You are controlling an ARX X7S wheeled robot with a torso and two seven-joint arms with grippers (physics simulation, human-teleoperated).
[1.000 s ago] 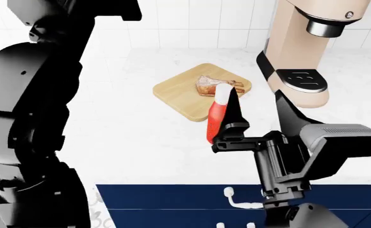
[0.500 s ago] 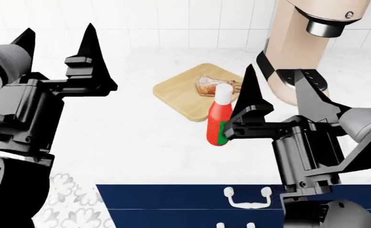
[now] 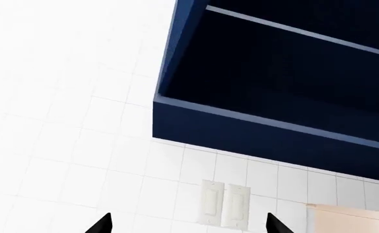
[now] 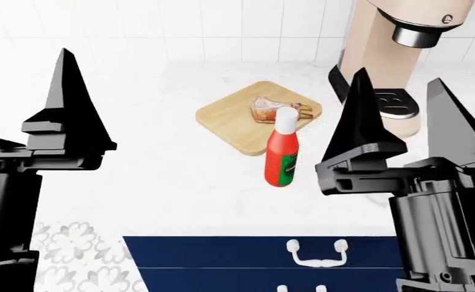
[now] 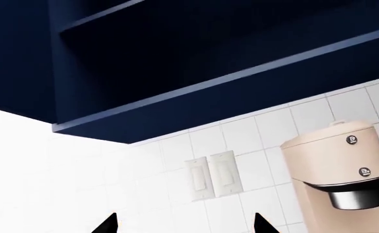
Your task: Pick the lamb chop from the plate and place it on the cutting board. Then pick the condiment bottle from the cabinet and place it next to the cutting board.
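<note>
Right claw [image 4: 404,115] at lower right and left claw [image 4: 18,97] at far left both spread, empty. Lamb chop [image 4: 276,109] lies on cutting board [image 4: 246,121]; condiment bottle [image 4: 282,155] stands just in front of its near edge, frame centre. Task looks complete; nothing more to grasp.

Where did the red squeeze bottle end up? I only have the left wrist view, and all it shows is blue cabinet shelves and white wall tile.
Observer: The red squeeze bottle with the white cap stands upright on the white counter, right by the near corner of the light tan wooden cutting board.
Operator: And the meat?
Observer: The pinkish-red lamb chop lies on that board, behind the bottle.
Operator: Is either hand holding anything?
Observer: No. The left hand and the right hand are both open, raised and empty.
Operator: Anything else close to the board?
Observer: A beige coffee machine stands just to its right.
</note>
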